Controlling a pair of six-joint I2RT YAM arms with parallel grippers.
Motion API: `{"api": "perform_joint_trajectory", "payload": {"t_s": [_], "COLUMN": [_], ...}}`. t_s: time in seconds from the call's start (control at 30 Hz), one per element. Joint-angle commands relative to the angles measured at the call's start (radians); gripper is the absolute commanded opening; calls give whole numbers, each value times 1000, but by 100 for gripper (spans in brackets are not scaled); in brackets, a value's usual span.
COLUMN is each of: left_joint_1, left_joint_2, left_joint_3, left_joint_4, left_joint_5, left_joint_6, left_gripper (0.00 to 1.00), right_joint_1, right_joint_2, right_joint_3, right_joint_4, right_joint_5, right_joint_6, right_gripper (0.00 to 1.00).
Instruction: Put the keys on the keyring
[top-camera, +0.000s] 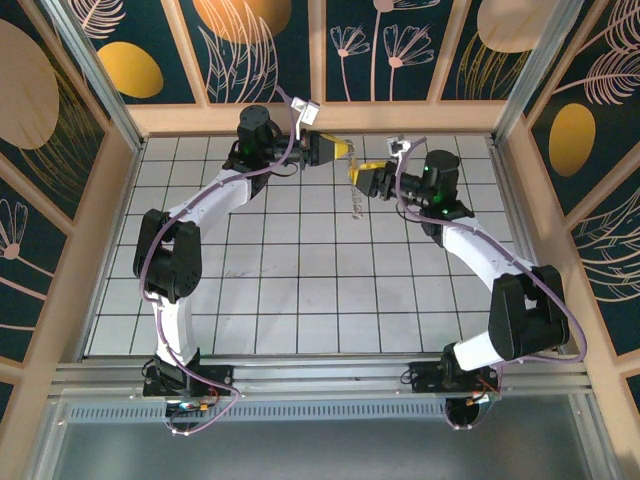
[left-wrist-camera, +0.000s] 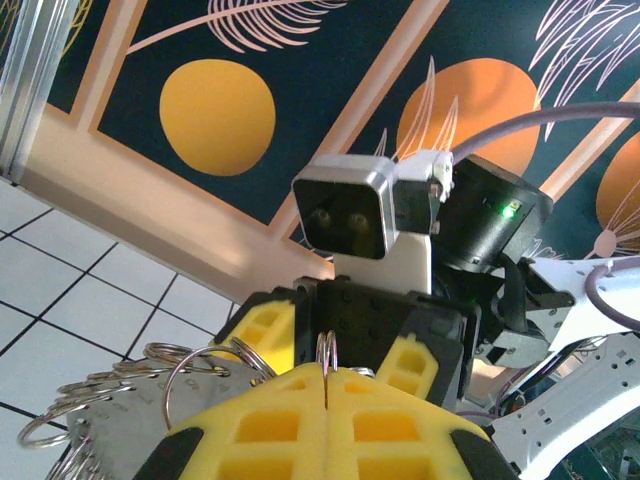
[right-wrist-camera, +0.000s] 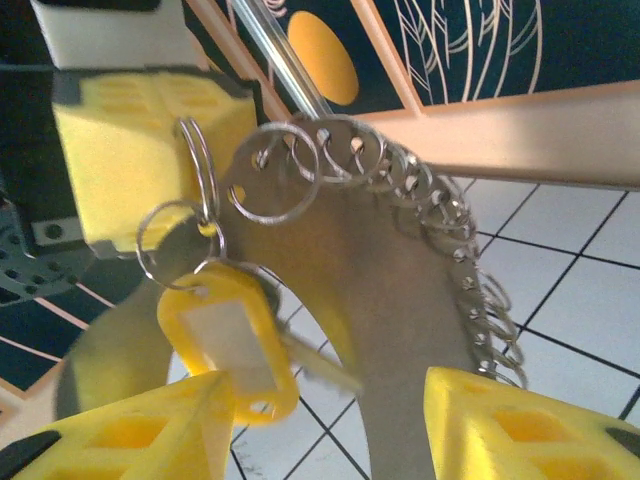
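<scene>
My left gripper (top-camera: 341, 150) (left-wrist-camera: 328, 378) is shut on one split ring (left-wrist-camera: 327, 350) of the keyring (left-wrist-camera: 120, 405), a stiff, flat grey hoop edged with many metal rings (right-wrist-camera: 440, 215). The hoop hangs down over the tiles (top-camera: 357, 203). From the pinched ring hangs a small ring carrying a yellow tag (right-wrist-camera: 228, 345) and a blurred brass key (right-wrist-camera: 322, 362). My right gripper (top-camera: 358, 177) (right-wrist-camera: 322, 385) faces the left one, open. The tag and key dangle between its yellow fingers (right-wrist-camera: 470, 425), and the tag overlaps the left finger's tip.
Both arms meet high at the back middle of the white tiled floor (top-camera: 300, 290). The wooden back wall (top-camera: 320, 118) is close behind them, and patterned side walls (top-camera: 60, 200) box the floor in.
</scene>
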Motion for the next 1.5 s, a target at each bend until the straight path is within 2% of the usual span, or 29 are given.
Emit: {"api": "perform_joint_trajectory", "payload": {"t_s": [0.0, 0.43, 0.8, 1.47], "left_joint_1": [-3, -4, -9, -10], "left_joint_2": [-50, -49, -49, -48], "left_joint_3": [8, 13, 8, 20], "left_joint_4": [50, 47, 44, 35], "left_joint_5": [-12, -18, -24, -44], "left_joint_6": [-12, -12, -11, -9], "left_gripper": [0, 0, 0, 0], "right_joint_1": [20, 69, 75, 82], "right_joint_2": [-19, -29, -27, -36], "right_joint_3": [42, 75, 84, 95], "right_joint_4": [-54, -124, -96, -149], "right_joint_5": [65, 102, 168, 115], "right_joint_6": [-81, -157, -146, -194], "right_gripper": [53, 54, 51, 5]}}
